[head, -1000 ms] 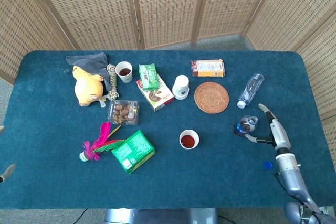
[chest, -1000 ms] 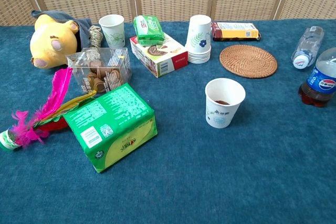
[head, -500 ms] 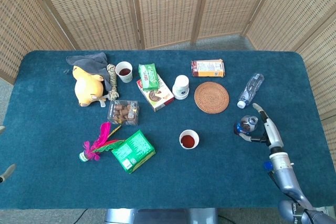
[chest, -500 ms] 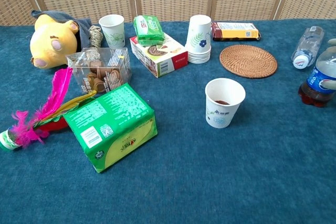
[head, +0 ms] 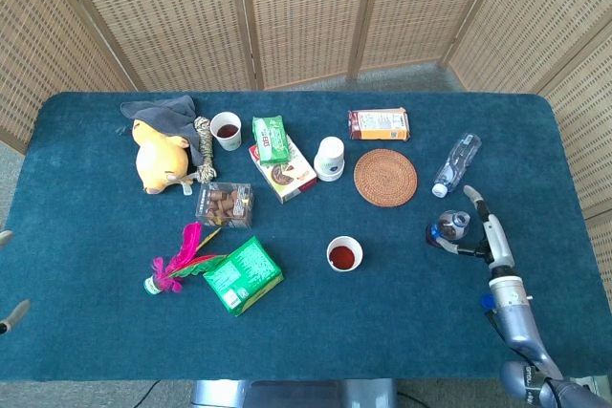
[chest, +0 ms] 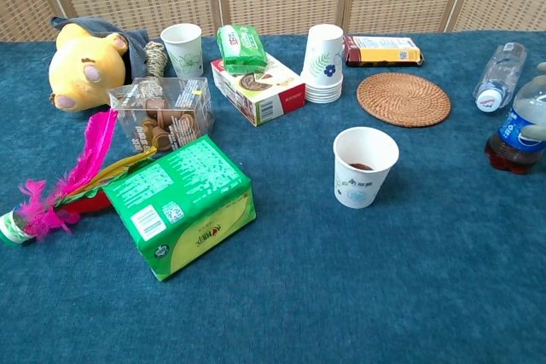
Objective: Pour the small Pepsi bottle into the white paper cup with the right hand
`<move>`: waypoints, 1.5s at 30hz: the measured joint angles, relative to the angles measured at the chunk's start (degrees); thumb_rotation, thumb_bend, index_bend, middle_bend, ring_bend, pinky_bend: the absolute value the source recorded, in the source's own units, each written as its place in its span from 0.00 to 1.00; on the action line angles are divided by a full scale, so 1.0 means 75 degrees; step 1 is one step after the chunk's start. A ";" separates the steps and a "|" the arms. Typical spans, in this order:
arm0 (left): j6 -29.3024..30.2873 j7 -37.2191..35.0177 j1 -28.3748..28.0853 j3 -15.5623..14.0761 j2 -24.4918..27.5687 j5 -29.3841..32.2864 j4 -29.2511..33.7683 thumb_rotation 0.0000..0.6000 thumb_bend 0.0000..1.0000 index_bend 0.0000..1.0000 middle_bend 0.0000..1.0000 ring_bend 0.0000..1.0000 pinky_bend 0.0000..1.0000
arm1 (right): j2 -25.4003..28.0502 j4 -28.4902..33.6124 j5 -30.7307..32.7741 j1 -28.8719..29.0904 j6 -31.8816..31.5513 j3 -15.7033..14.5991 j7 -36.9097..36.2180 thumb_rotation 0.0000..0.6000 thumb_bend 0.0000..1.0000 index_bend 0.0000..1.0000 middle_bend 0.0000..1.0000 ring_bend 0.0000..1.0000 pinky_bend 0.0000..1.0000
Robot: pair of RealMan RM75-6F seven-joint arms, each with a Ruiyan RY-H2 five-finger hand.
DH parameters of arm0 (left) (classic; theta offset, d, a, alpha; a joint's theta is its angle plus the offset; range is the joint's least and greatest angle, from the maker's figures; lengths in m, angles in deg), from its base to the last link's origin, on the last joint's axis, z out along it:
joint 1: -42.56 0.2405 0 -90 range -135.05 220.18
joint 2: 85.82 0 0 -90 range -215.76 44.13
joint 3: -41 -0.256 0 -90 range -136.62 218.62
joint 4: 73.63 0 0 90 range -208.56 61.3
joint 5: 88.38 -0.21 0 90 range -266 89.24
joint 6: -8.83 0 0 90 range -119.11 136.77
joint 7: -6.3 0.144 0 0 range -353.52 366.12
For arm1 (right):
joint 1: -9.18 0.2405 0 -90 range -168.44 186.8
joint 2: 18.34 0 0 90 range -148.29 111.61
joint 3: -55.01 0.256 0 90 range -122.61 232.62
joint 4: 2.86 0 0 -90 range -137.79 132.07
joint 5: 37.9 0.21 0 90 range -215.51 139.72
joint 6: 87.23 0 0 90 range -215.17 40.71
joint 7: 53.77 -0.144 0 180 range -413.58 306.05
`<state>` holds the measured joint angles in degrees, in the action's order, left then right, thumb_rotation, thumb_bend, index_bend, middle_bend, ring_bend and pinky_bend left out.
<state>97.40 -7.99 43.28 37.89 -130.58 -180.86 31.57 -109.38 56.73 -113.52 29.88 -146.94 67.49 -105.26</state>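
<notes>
The right hand (head: 483,234) has moved in from a second ago and now has its open fingers (chest: 536,130) around the small Pepsi bottle (chest: 517,131), which stands upright well right of the white paper cup (chest: 364,165), so gripping looks next.

- Bright and even across both views; soft, diffuse light, source not discernible.
- Only faint, short shadows, e.g. under the white paper cup (chest: 365,167) and beside the green box (chest: 181,204).
- No hard glare; a mild sheen on the clear water bottle (head: 456,163) (plastic catching the light).
- Sharp enough on the blue tablecloth (head: 382,332) to show its nap.
- Slight bowing of the table edges in the head view.
- Fine print on packaging too small to read.
</notes>
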 measured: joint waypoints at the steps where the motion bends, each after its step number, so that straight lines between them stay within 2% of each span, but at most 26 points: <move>1: -0.0007 0.0010 -0.0003 -0.0001 -0.0001 -0.0001 0.0006 1.00 0.33 0.00 0.00 0.00 0.00 | -0.0039 -0.0046 0.0005 0.0003 -0.0006 0.0008 -0.0020 1.00 0.00 0.00 0.00 0.00 0.08; 11: -0.0053 0.0006 -0.0022 -0.0010 0.0008 0.0001 0.0018 1.00 0.33 0.00 0.00 0.00 0.00 | -0.0341 -0.0461 -0.0040 0.0024 -0.0127 0.0021 -0.0194 1.00 0.00 0.00 0.00 0.00 0.11; 14: -0.0062 -0.0014 -0.0027 -0.0022 0.0019 -0.0026 0.0010 1.00 0.33 0.00 0.00 0.00 0.00 | -0.0407 -0.0538 -0.0062 0.0024 -0.0210 0.0023 -0.0173 1.00 0.03 0.08 0.00 0.00 0.14; 16: -0.0062 -0.0026 -0.0027 -0.0025 0.0022 -0.0031 0.0005 1.00 0.33 0.00 0.00 0.00 0.00 | -0.0459 -0.0612 -0.0052 0.0020 -0.0237 0.0032 -0.0147 1.00 0.13 0.15 0.03 0.01 0.18; 18: -0.0059 -0.0039 -0.0029 -0.0023 0.0024 -0.0030 0.0001 1.00 0.33 0.00 0.00 0.00 0.00 | -0.0502 -0.0673 -0.0049 0.0011 -0.0274 0.0039 -0.0163 1.00 0.22 0.21 0.11 0.05 0.25; 20: -0.0070 -0.0035 -0.0036 -0.0022 0.0026 -0.0028 0.0003 1.00 0.33 0.00 0.00 0.00 0.00 | -0.0534 -0.0717 -0.0059 0.0001 -0.0301 0.0036 -0.0208 1.00 0.26 0.26 0.17 0.10 0.29; 24: -0.0083 -0.0017 -0.0045 -0.0032 0.0026 -0.0060 0.0010 1.00 0.33 0.00 0.00 0.00 0.00 | -0.0632 -0.0902 -0.0124 -0.0007 -0.0346 -0.0010 -0.0267 1.00 0.29 0.38 0.30 0.21 0.38; 28: -0.0075 -0.0032 -0.0043 -0.0042 0.0031 -0.0078 0.0006 1.00 0.33 0.00 0.00 0.00 0.00 | -0.0706 -0.1016 -0.0191 -0.0004 -0.0418 -0.0034 -0.0354 1.00 0.30 0.45 0.37 0.27 0.39; 30: -0.0064 -0.0045 -0.0039 -0.0039 0.0030 -0.0070 0.0004 1.00 0.33 0.00 0.00 0.00 0.00 | -0.0729 -0.1042 -0.0211 -0.0008 -0.0477 -0.0033 -0.0380 1.00 0.32 0.48 0.41 0.30 0.42; 39: -0.0056 -0.0090 -0.0044 -0.0051 0.0038 -0.0106 -0.0004 1.00 0.33 0.00 0.00 0.00 0.00 | -0.0769 -0.0982 -0.0346 -0.0065 -0.0804 -0.0065 -0.0336 1.00 0.39 0.53 0.46 0.36 0.55; 45: -0.0041 -0.0141 -0.0046 -0.0055 0.0047 -0.0128 -0.0017 1.00 0.33 0.00 0.00 0.00 0.00 | -0.0668 -0.0630 -0.0522 -0.0144 -0.1182 -0.0130 -0.0051 1.00 0.41 0.53 0.46 0.36 0.55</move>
<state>97.09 -9.05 42.94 37.47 -130.22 -181.82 31.44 -114.38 52.01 -117.44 28.80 -155.81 66.52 -105.64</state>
